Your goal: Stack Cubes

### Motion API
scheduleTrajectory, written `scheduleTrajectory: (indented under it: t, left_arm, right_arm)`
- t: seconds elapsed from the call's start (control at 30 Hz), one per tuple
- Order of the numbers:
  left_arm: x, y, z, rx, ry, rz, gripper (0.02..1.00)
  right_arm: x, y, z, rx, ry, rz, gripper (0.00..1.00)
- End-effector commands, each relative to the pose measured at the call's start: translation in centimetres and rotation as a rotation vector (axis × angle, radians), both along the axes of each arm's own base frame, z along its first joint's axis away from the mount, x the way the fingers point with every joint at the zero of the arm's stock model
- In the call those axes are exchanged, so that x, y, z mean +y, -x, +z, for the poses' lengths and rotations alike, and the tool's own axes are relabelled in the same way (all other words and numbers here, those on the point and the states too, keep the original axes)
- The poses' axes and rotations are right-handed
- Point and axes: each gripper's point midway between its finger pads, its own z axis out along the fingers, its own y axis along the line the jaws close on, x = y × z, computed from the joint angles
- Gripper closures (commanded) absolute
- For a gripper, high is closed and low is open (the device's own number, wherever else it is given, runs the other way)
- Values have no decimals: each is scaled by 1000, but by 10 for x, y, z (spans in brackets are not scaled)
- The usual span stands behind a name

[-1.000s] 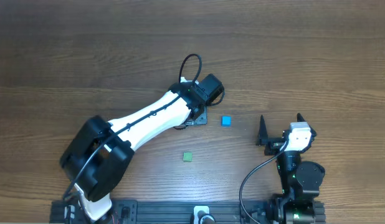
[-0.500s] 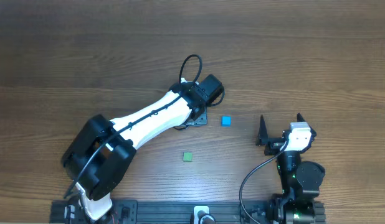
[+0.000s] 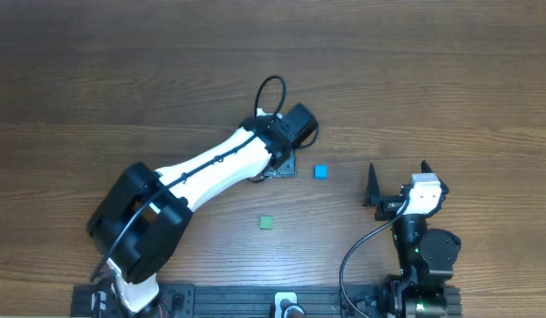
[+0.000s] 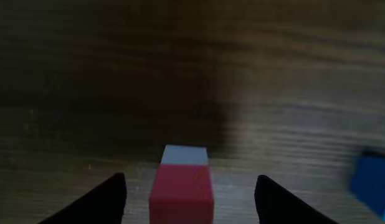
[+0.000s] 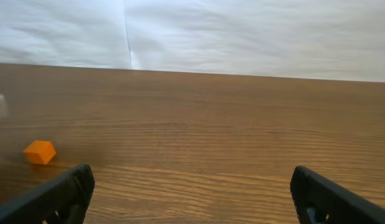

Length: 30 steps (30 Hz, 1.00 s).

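Cubes spread over the desk [image 3: 123, 71]: red cube [image 4: 181, 198] between the fingers of the left end effector [image 4: 189, 186], blue cube [image 3: 321, 171] near it, green cube [image 3: 266, 223] closer to the arm bases, orange cube [image 5: 40, 151] off to one side in the right wrist view. Left end effector spread wide, a gap on each side of the red cube, nothing clamped. Right end effector [image 3: 397, 181] likewise spread and empty, well apart from the cubes. Against the red cube's far edge, a pale grey face [image 4: 185, 154]; cannot tell whether a second cube. Probably a release of the red cube just made. Even out both gaps first, stay square to the flat sides, then open gently to avoid nudging it against the grey piece. Lift straight up, minding the blue cube nearby.
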Motion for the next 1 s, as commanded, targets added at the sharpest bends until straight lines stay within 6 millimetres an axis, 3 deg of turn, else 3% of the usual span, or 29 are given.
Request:
scheduleTrajectory:
  t: [0.03, 0.17, 0.33, 0.63, 1.0]
  left_arm:
    - [-11, -43, 33, -88, 74, 53, 323]
    - [-11, -75, 49, -121, 84, 60, 321]
    - [-6, -103, 38, -119, 67, 67, 329]
    - [3, -112, -2, -69, 28, 68, 351]
    - [2, -109, -20, -35, 22, 61, 389]
  right_arm:
    - [-2, 0, -3, 2, 7, -9, 7]
    - [-2, 0, -3, 2, 7, -9, 9]
    - [-2, 0, -3, 3, 7, -9, 9]
    - [-2, 0, -3, 2, 7, -9, 7]
    - [-2, 0, -3, 2, 7, -9, 9]
